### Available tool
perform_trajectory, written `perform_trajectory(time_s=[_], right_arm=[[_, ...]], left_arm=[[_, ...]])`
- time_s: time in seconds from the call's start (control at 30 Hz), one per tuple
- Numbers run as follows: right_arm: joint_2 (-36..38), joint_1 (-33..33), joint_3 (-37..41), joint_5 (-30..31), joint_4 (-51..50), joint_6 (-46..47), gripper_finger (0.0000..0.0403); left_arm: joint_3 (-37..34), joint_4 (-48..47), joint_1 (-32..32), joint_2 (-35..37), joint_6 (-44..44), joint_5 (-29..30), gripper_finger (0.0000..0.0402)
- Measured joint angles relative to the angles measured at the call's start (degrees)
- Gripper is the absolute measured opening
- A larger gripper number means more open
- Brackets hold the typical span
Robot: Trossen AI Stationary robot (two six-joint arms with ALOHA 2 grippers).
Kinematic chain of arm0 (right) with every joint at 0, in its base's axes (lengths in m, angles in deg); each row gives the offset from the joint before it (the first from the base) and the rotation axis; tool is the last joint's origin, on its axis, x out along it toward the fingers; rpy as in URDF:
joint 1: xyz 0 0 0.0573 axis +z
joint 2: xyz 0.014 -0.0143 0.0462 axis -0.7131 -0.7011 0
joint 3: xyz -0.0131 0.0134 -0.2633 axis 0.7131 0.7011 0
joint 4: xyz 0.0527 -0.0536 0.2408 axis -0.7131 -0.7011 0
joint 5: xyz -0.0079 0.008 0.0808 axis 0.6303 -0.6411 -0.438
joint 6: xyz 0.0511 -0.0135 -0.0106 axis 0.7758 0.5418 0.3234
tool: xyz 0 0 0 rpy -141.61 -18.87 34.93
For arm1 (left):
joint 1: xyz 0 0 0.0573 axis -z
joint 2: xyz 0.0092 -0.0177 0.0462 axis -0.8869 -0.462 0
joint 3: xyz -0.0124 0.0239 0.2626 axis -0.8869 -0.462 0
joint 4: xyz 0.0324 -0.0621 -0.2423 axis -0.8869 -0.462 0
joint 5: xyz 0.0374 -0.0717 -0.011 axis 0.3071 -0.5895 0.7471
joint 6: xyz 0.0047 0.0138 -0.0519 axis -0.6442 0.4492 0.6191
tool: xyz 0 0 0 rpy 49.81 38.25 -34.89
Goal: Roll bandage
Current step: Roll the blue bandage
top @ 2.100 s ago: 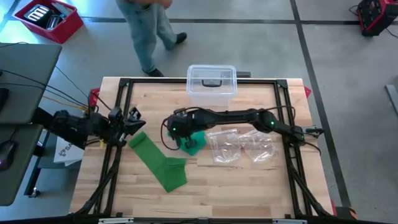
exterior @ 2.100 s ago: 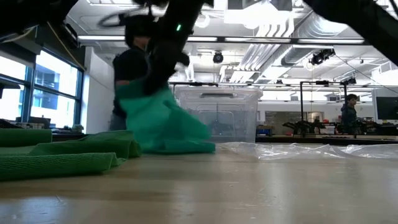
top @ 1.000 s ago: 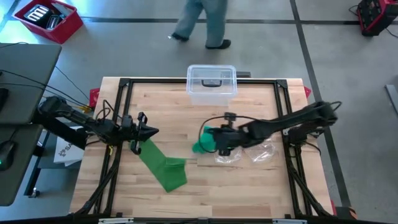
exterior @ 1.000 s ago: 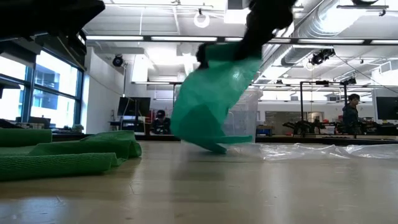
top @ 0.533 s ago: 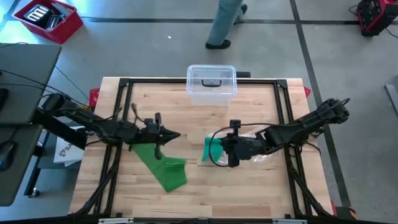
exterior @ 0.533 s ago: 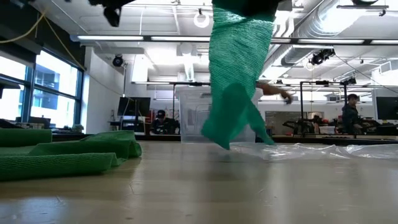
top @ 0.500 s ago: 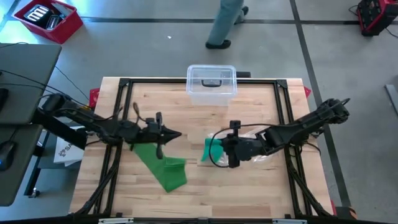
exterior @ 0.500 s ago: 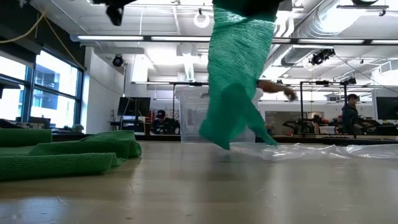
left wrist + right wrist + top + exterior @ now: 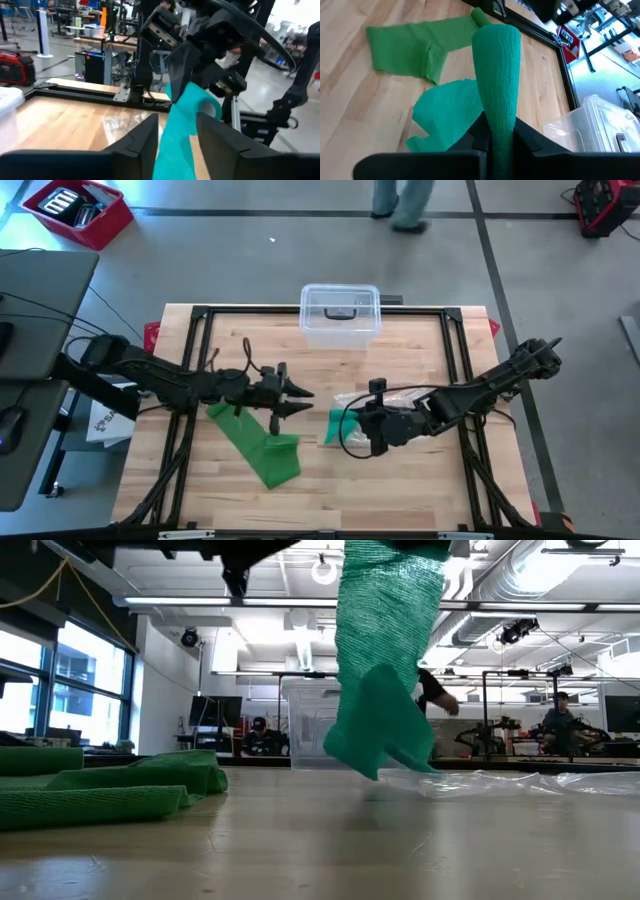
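A teal bandage point(image 9: 385, 670) hangs above the middle of the table, with my right gripper point(image 9: 347, 425) shut on it. Its crumpled lower end point(image 9: 375, 762) hangs close to the tabletop; I cannot tell whether it touches. My left gripper point(image 9: 303, 400) stands open just left of it, pointing level at it; in the left wrist view its fingers point(image 9: 145, 137) frame the teal strip point(image 9: 182, 125) without touching. A darker green bandage point(image 9: 255, 442) lies flat and unrolled on the table's near left. My right gripper pinches the gathered teal strip point(image 9: 498, 120) between its two fingers, coming from the table's right and slanting down. The strip is bunched into a narrow band at the fingers. Below the hold it hangs slack and widens into loose folds point(image 9: 447, 117).
A clear lidded box point(image 9: 340, 313) stands at the far edge. Clear plastic bags point(image 9: 425, 402) lie under my right arm. A black frame point(image 9: 200, 313) runs round the table. A person point(image 9: 400, 205) walks on the floor beyond.
My left gripper has gone toward the table's right, up to the teal bandage, and has opened. My right gripper has gone toward the table's right, a little toward the near edge, and up; the teal bandage, bunched a second ago, now hangs as a long strip.
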State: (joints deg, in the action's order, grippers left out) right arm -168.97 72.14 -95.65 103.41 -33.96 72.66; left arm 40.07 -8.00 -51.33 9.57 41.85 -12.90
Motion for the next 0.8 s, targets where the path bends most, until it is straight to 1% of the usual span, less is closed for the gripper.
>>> perform_trajectory(time_s=[0.13, 0.2, 0.33, 0.53, 0.67, 0.8], right_arm=[[0.0, 0.8, 0.0, 1.1, 0.0, -0.3, 0.0027], [0.0, 1.1, 0.0, 2.4, 0.0, -1.2, 0.0027], [0.0, 1.2, 0.0, 4.8, 0.2, -3.0, 0.0027], [0.0, 1.1, 0.0, 5.1, -0.1, -5.1, 0.0027], [0.0, 1.1, 0.0, 5.1, -1.7, -4.6, 0.0027], [0.0, 1.3, 0.0, 6.5, -3.3, -3.5, 0.0027]], left_arm=[[0.0, 6.6, -1.2, -4.2, 3.7, -6.5, 0.0159], [0.3, 8.8, -1.5, -6.2, 6.5, -8.0, 0.0163], [2.5, 8.9, -1.5, -9.7, 9.5, -8.0, 0.0162], [6.4, 8.9, -1.5, -13.8, 11.0, -8.1, 0.0161], [6.6, 8.5, -1.5, -13.8, 12.0, -9.3, 0.0161], [6.6, 8.4, -1.5, -12.6, 12.4, -9.7, 0.0161]])
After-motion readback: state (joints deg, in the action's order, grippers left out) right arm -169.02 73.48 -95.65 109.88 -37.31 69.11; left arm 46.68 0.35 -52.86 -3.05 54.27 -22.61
